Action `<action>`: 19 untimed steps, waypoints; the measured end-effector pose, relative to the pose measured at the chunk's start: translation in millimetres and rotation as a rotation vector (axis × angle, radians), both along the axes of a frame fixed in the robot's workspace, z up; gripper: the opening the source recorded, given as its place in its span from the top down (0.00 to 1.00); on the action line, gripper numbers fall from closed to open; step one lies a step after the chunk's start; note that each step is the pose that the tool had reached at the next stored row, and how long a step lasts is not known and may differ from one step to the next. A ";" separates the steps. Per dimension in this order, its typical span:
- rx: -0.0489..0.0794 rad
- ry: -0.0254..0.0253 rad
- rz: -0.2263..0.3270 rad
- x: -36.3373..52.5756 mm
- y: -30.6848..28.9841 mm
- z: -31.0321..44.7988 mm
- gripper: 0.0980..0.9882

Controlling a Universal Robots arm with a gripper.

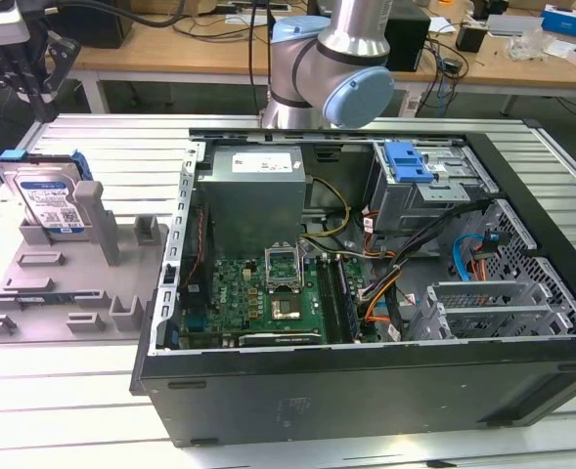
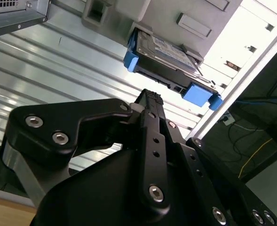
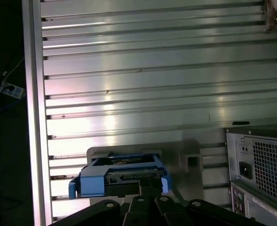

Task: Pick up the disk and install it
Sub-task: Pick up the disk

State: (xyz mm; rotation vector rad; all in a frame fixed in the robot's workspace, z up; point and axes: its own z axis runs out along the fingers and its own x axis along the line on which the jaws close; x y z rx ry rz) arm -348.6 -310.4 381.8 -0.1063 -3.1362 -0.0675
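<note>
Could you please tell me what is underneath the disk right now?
The disk stands on edge in a grey plastic fixture, which lies on the slatted metal table. The fixture's raised walls cover the disk's lower edge, so its seating cannot be seen.

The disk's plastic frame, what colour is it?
Blue frame around the disk, clearest in the second wrist view.

One disk (image 1: pixel 45 198), one computer case (image 1: pixel 366 391), one rack (image 1: pixel 43 293).
</note>
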 end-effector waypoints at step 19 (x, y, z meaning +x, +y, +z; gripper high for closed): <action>-0.001 -0.0005 0.424 0.0 0.0 -2.4 0.98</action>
